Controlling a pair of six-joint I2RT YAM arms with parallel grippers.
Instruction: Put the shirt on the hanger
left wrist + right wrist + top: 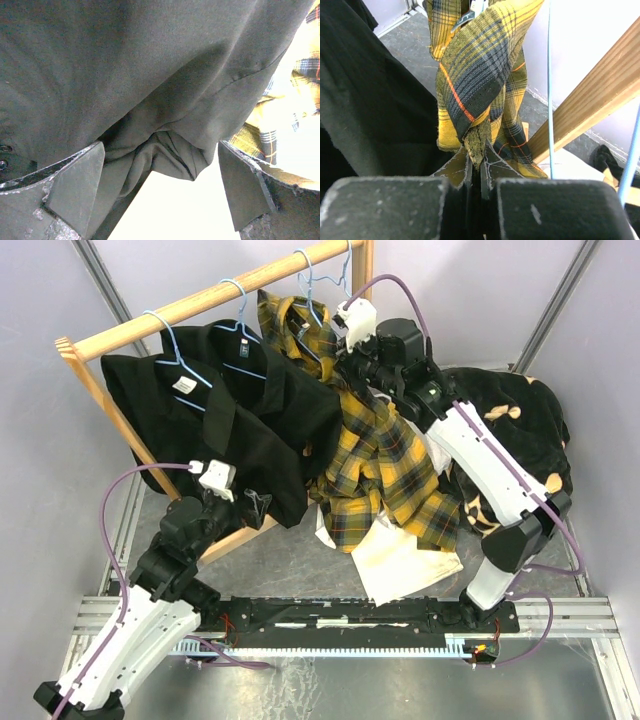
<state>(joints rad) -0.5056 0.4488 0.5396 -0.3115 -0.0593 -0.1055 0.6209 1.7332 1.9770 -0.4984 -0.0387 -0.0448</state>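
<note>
The yellow-and-black plaid shirt [375,455] hangs from the right part of the wooden rail, its top bunched by a light-blue wire hanger [312,302]. My right gripper [345,362] is up at the shirt's top. In the right wrist view it [477,161] is shut on a folded edge of the plaid shirt [475,75], with a blue hanger wire [550,90] just to the right. My left gripper [252,506] is at the bottom hem of a black shirt [250,410]. In the left wrist view it [160,148] is wide open, with black cloth [170,155] hanging between the fingers, unclamped.
The wooden rail [210,302] carries two black shirts on blue hangers and spare hangers [347,265]. A cream-white shirt [405,558] lies on the floor under the plaid one. A black-and-cream pile [520,430] sits at the right. The rack's base bar [235,537] runs by my left gripper.
</note>
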